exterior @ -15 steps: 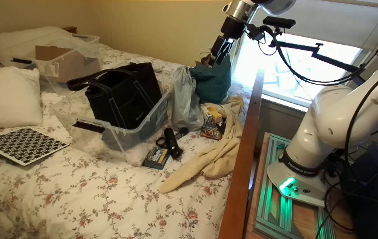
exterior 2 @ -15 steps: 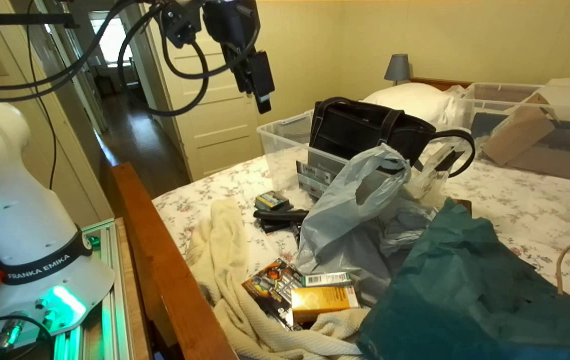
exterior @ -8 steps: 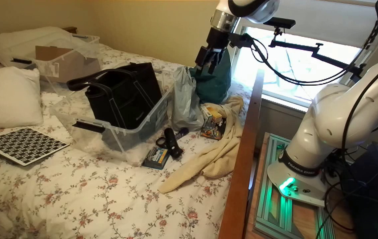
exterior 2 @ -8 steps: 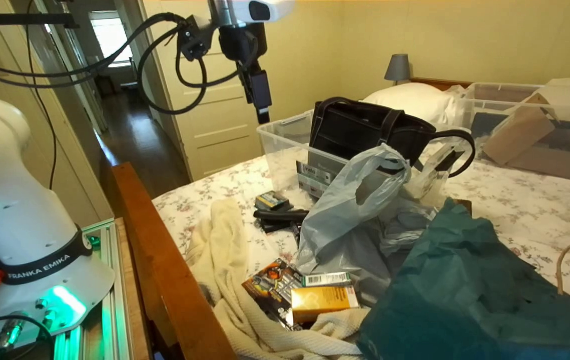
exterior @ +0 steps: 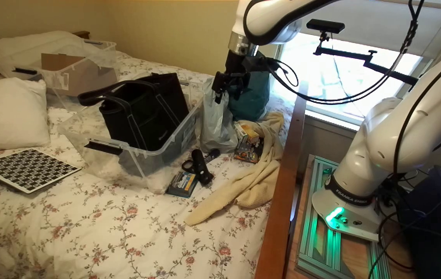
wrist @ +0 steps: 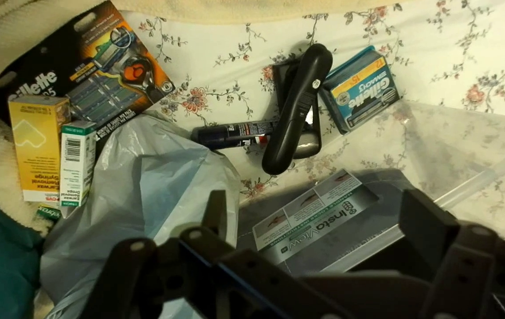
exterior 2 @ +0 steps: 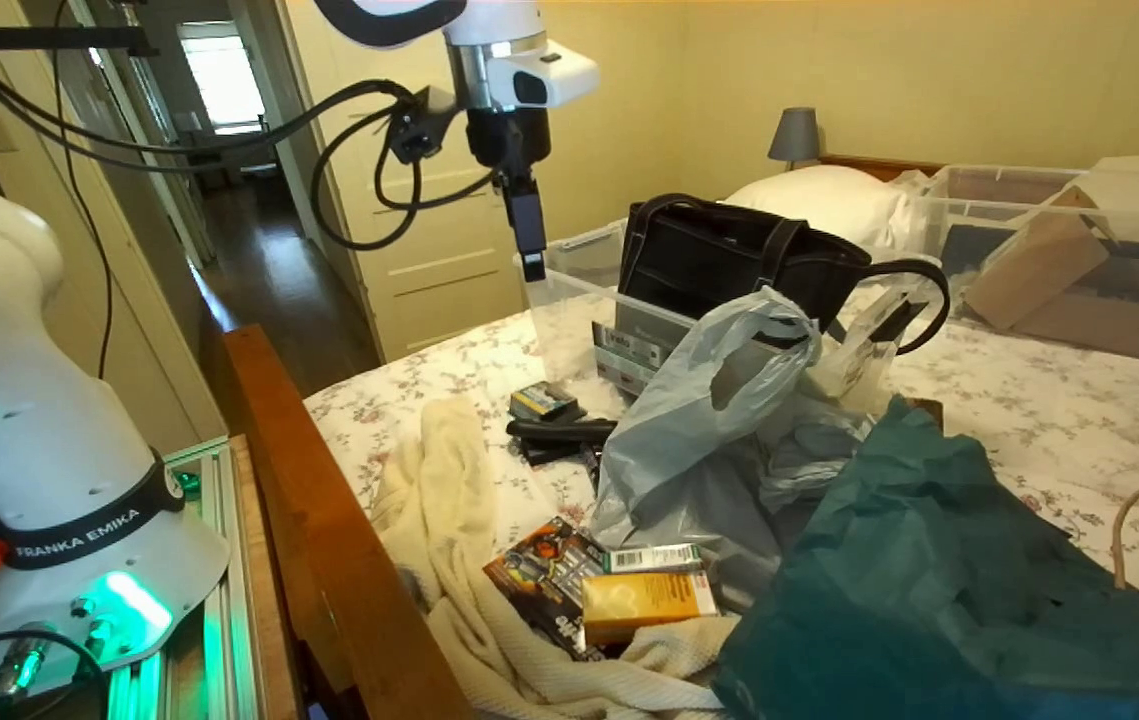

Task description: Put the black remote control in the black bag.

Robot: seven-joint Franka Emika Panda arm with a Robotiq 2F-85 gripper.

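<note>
The black remote control (wrist: 297,110) lies on the bed in the wrist view, a slim black bar crossing over a dark tube and other dark items. It also shows in both exterior views (exterior: 201,167) (exterior 2: 564,431). The black bag (exterior: 146,116) stands with its mouth up in a clear bin, in both exterior views (exterior 2: 729,262). My gripper (exterior: 228,93) is open and empty, high above the grey plastic bag and the bin's near edge. In the wrist view its fingers (wrist: 323,221) stand wide apart, with the bin's label between them and the remote beyond.
The clear bin's wall (exterior: 183,143) rises beside the remote. The grey plastic bag (exterior 2: 699,450), a blue razor box (wrist: 361,91), small boxes (exterior 2: 649,605) and a cream blanket (exterior: 243,186) surround it. A teal bundle (exterior 2: 929,580) and wooden bed rail (exterior: 282,186) are near.
My gripper has come down and moved out from the robot's base toward the bin. Its fingers look farther apart in an exterior view. The remote and the bag have not moved.
</note>
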